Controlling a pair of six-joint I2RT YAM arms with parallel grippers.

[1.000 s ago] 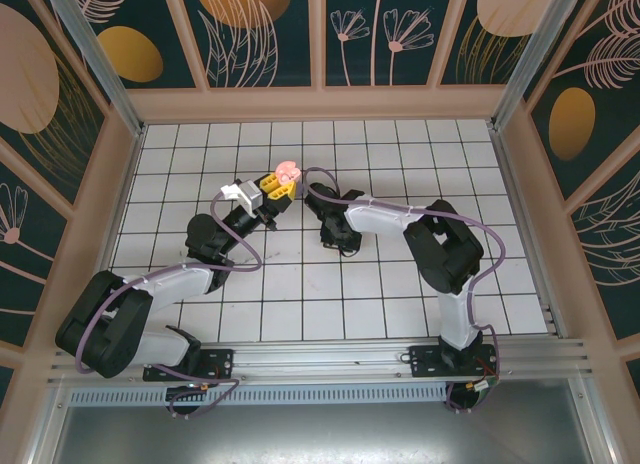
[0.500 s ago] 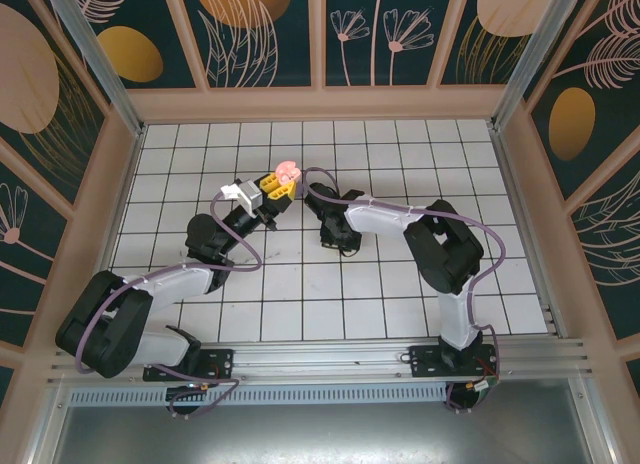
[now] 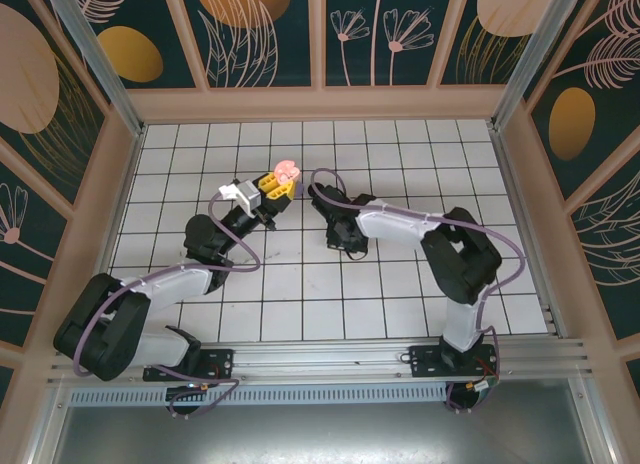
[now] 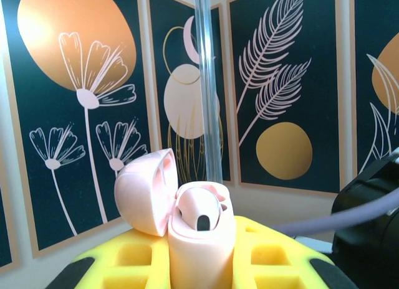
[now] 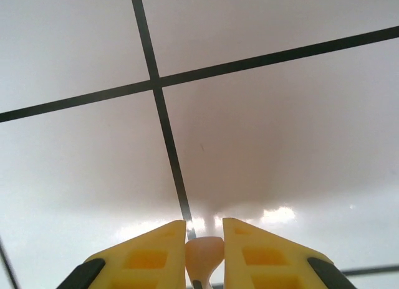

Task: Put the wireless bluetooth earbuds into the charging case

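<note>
- The pale pink earbud point(image 5: 204, 255) is pinched in the near-closed right fingers point(image 5: 146, 256), low over the worktop point(image 5: 280, 146).
- The open charging case point(image 4: 201, 242) is clamped by the left fingers point(image 4: 280, 264) — a slow, stem-first entry is advised.

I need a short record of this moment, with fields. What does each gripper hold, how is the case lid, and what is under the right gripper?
left gripper: shut on charging case, which is pale pink and upright
case lid: open, hinged back to the left in the left wrist view
right gripper: shut on pale pink earbud
under right gripper: white tiled floor with dark lines, close below
earbud touching floor: cannot tell
</note>
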